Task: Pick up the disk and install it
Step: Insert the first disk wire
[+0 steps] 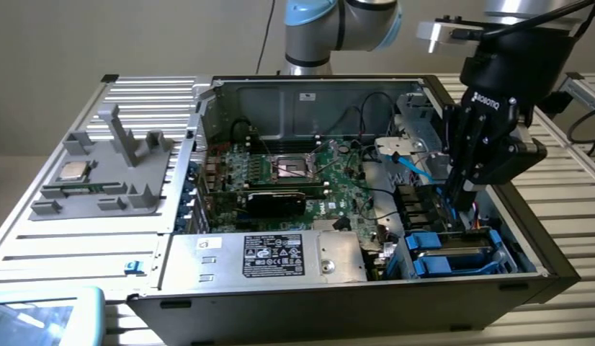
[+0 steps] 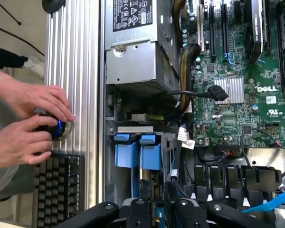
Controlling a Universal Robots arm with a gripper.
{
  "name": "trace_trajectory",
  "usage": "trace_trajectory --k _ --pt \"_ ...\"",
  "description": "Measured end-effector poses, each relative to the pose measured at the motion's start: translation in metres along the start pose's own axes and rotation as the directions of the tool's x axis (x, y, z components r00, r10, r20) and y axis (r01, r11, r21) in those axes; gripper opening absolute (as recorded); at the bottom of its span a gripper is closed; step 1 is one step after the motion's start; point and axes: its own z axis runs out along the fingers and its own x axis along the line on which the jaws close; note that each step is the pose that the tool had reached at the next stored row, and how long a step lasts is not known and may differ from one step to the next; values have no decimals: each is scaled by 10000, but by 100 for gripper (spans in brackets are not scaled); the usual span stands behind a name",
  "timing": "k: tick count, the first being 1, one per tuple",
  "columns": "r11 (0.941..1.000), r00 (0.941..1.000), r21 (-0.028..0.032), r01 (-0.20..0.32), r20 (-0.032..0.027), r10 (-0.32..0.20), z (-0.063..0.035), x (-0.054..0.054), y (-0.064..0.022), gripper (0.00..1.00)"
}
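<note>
The open computer case [image 1: 374,180] lies on a table of metal slats [image 1: 86,238]. The robot's black gripper [image 1: 463,193] reaches down into the case on the exterior view's right, just above the blue drive slots in the near corner there. The disk [image 1: 458,254], a grey drive in a bright blue frame, sits in that corner of the case. In the wrist view the blue frame [image 2: 137,154] stands right in front of the gripper [image 2: 154,199]. The fingers are part open. A big silver box with a black label [image 1: 269,256] lies along the near wall of the case. The green board [image 1: 297,173] fills the middle. A grey tray [image 1: 101,173] with a small silver chip [image 1: 73,171] sits on the table beside the case. In the wrist view, a person's two hands [image 2: 31,126] touch a round blue knob [image 2: 57,128] at the table's edge, next to a black keyboard [image 2: 57,187].
</note>
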Motion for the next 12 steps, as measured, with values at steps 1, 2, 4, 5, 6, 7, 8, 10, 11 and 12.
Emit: trace_trajectory --k 1,2,4,5,6,7,8,10,11,12 --pt "10000 10000 -2 10 91 -10 4 10 -1 25" --pt "10000 9999 -4 17 160 -17 5 13 -1 25" --pt "10000 9997 -5 26 244 -26 5 17 -1 25" --pt "10000 9996 -7 28 271 -28 5 17 -1 25" --pt "10000 9996 -7 30 290 -30 6 18 -1 25" --pt "10000 9995 -7 31 302 -31 7 18 -1 25" --pt "10000 9995 -7 32 311 -32 7 18 -1 25" --pt "10000 9995 -7 33 320 -33 7 19 -1 23" --pt "10000 9995 -8 34 323 -34 7 19 -1 16" --pt "10000 9995 -8 34 325 -34 7 19 -2 16"
